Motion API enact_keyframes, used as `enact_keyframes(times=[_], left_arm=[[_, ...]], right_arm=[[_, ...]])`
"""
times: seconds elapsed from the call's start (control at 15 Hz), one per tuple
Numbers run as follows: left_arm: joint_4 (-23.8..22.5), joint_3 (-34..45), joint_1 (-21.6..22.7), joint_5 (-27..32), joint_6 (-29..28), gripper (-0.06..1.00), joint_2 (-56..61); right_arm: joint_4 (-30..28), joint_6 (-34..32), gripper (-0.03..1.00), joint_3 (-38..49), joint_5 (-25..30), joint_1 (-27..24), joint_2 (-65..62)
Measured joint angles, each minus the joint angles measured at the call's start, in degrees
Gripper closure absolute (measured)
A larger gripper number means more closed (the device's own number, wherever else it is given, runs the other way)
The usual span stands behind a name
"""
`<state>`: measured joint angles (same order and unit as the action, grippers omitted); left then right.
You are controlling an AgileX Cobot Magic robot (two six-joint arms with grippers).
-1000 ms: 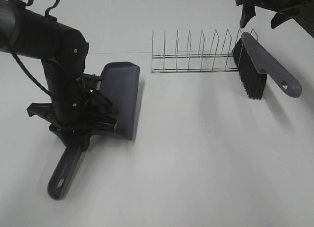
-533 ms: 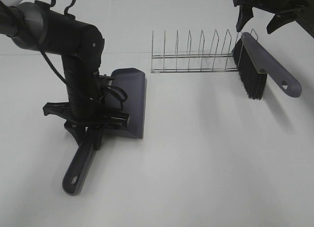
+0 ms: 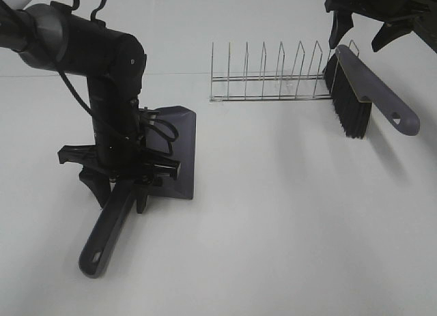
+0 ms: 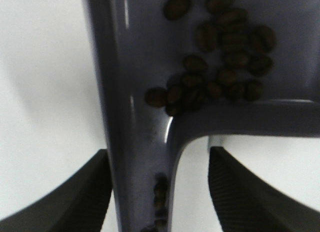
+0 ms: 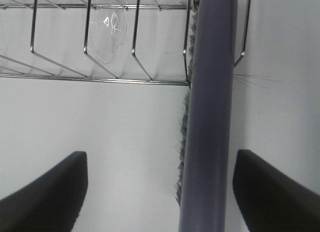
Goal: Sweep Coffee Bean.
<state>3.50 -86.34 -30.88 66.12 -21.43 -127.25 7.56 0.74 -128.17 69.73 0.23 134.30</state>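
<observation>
The grey-purple dustpan [image 3: 176, 145] lies flat on the white table with its handle [image 3: 102, 237] pointing toward the front. Several coffee beans [image 4: 225, 56] lie inside the pan at its back wall, and a few sit in the handle's groove [image 4: 160, 192]. My left gripper [image 3: 121, 198] straddles the handle just behind the pan. It is open, with a gap showing beside one finger [image 4: 250, 192]. The brush [image 3: 369, 91] leans on the end of the wire rack. My right gripper [image 3: 355, 39] hovers above it, open and wide [image 5: 160, 157].
A wire dish rack [image 3: 273, 77] stands at the back centre of the white table [image 3: 287, 213]. The brush's black bristles [image 3: 348, 111] hang beside the rack's right end. The left arm's bulk stands over the dustpan's left side.
My left gripper carried the dustpan rightward, then opened and let go of the handle. The dustpan has settled slightly leftward on the table. The right gripper has barely moved.
</observation>
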Motion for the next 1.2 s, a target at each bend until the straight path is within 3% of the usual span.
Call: enact_keyframes(times=[0.33, 0.67, 0.87, 1.07, 1.2], left_arm=[[-2.3, -8.4, 0.0, 3.4, 0.0, 0.34, 1.5], [-6.6, -10.5, 0.0, 3.6, -0.2, 0.34, 17.1], [-6.8, -9.5, 0.0, 3.7, -0.2, 0.34, 26.8], [-6.9, -2.8, 0.0, 3.7, -0.2, 0.34, 35.3], [-7.0, 9.4, 0.0, 3.8, -0.2, 0.34, 46.5]], right_arm=[[0.0, 0.0, 0.3, 0.0, 0.1, 0.0, -1.6], [0.2, 0.0, 0.3, 4.8, 0.1, 0.0, -10.7], [0.2, 1.5, 0.3, 15.1, 0.1, 0.0, -19.7], [0.2, 2.5, 0.3, 26.5, 0.1, 0.0, -28.8], [0.2, 4.1, 0.3, 42.3, 0.0, 0.0, -40.0]])
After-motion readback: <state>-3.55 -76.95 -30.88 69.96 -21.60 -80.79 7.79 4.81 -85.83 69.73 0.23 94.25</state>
